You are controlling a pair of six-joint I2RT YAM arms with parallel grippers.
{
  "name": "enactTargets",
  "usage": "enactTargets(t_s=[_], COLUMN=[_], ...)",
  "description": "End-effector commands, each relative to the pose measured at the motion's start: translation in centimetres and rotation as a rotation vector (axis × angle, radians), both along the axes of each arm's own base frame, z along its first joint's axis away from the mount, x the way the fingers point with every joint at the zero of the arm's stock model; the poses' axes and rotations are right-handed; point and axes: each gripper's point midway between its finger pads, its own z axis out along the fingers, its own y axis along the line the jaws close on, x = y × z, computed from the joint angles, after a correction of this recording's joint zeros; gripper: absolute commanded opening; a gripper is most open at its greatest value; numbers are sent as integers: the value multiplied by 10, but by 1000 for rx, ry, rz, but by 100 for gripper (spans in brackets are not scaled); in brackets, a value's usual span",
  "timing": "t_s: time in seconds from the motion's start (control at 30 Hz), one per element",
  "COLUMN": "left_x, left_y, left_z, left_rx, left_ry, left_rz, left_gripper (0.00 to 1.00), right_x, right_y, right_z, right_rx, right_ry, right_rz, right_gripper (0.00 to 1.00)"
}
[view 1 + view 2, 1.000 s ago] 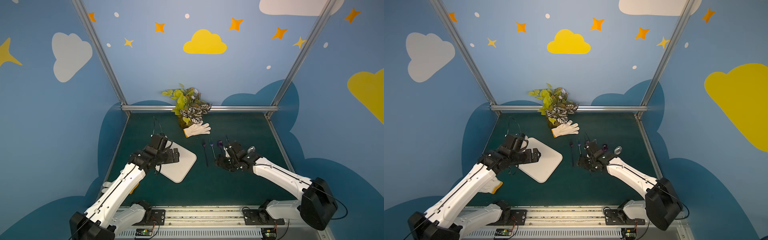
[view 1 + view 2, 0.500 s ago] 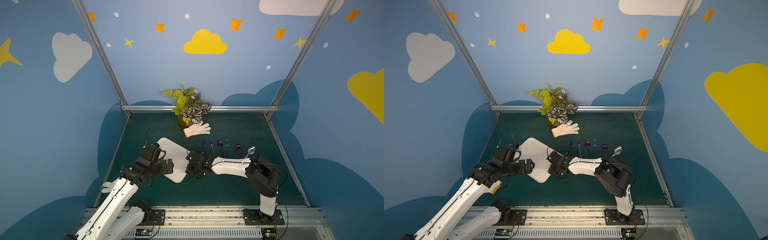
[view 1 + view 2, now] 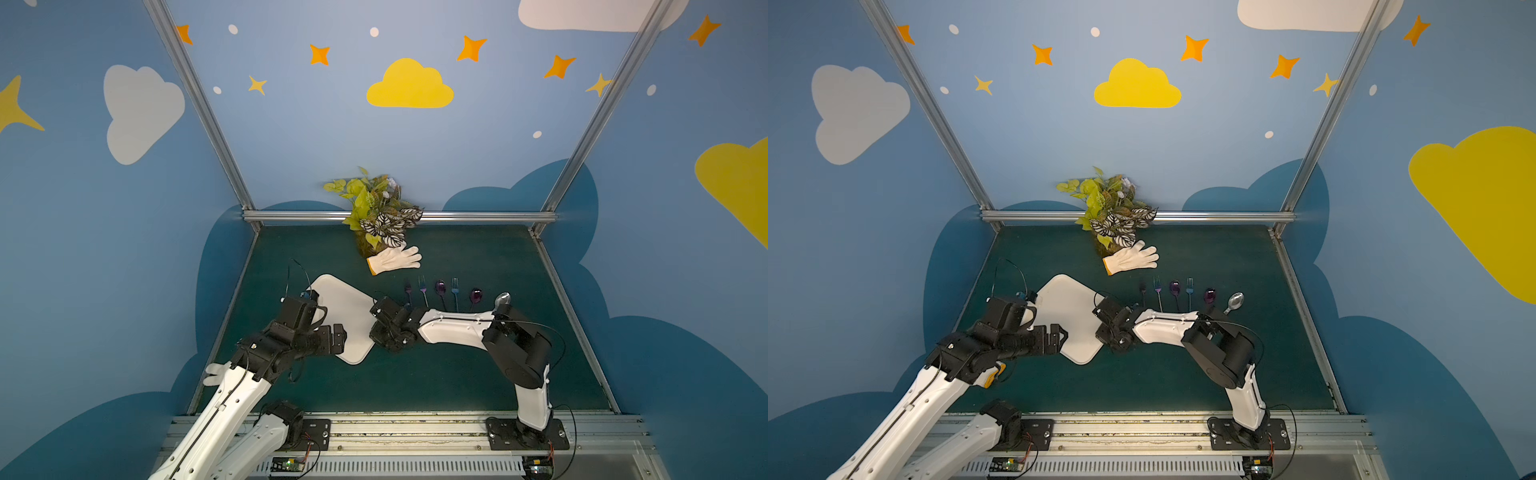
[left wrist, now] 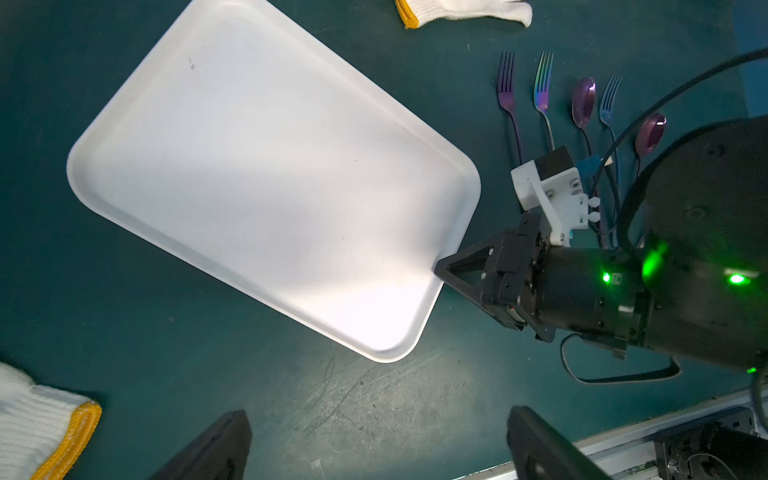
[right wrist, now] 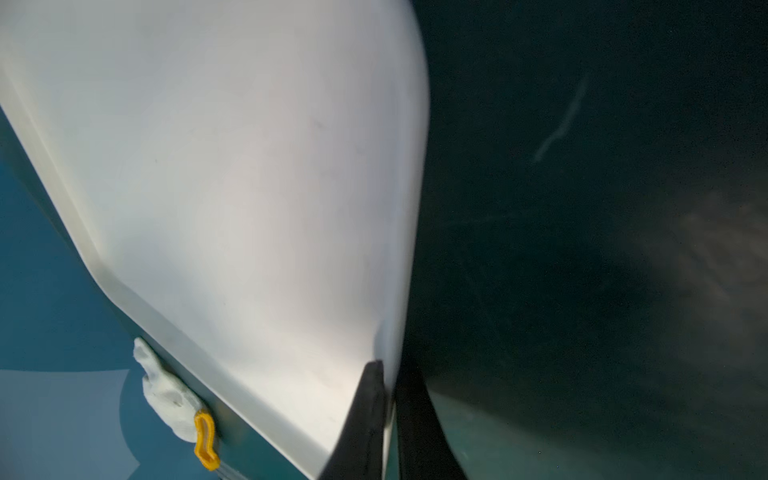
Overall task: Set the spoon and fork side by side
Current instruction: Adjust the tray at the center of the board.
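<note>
Now right gripper (image 5: 385, 368) on tray (image 5: 232, 174) rim

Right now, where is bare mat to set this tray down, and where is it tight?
Widest: the near mat between tray, right arm and front rail. Also free: the far strip right of the glove, behind the cutlery row, and left of the plant. Tight: between tray and cutlery, where the right fingers pinch its rim.

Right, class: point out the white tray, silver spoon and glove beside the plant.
white tray (image 4: 266, 174), left wrist view, bare floor
silver spoon (image 3: 1236, 299), a top view, bowl
glove (image 3: 395, 259), a top view, palm
</note>
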Motion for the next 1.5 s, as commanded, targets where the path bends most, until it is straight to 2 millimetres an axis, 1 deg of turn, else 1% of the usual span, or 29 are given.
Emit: enactTargets(t_s=[0.0,0.07,0.17,0.33,0.43,0.5,0.63,0.73,0.9,1.07,1.2,1.47], left_x=[0,1,3,8,11,12,14,16,19,21,20,19], left_y=[-2,-3,-6,-11,-12,-12,-11,-12,-16,-19,-22,-24], left_z=[3,2,-1,-4,-4,-5,-6,-7,-9,-12,-14,-15], left_rx=[11,10,-5,-33,-40,-38,-31,-32,-44,-50,-57,-66], left_ry=[-5,-1,6,14,13,10,10,12,17,29,41,49], left_rz=[-35,-39,-37,-25,-17,-15,-10,-7,-11,-16,-27,-31], left_gripper=[100,100,100,100,100,100,100,100,100,100,100,100], right_x=[-14,-12,-10,-15,-19,-21,-25,-27,-31,-33,-38,-39], right_y=[-35,-47,-61,-81,-88,-91,-100,-108,-119,-128,-136,-150], right_z=[-12,-8,-8,-9,-5,0,11,13,11,5,5,4], right_rx=[-152,-181,-186,-204,-221,-228,-244,-256,-279,-301,-313,-356], right_ry=[71,95,133,180,179,161,139,143,149,162,164,155], right_rz=[117,177,239,304,379,438,503,542,618,636,642,575], right_gripper=[1,0,0,0,0,0,0,0,0,0,0,0])
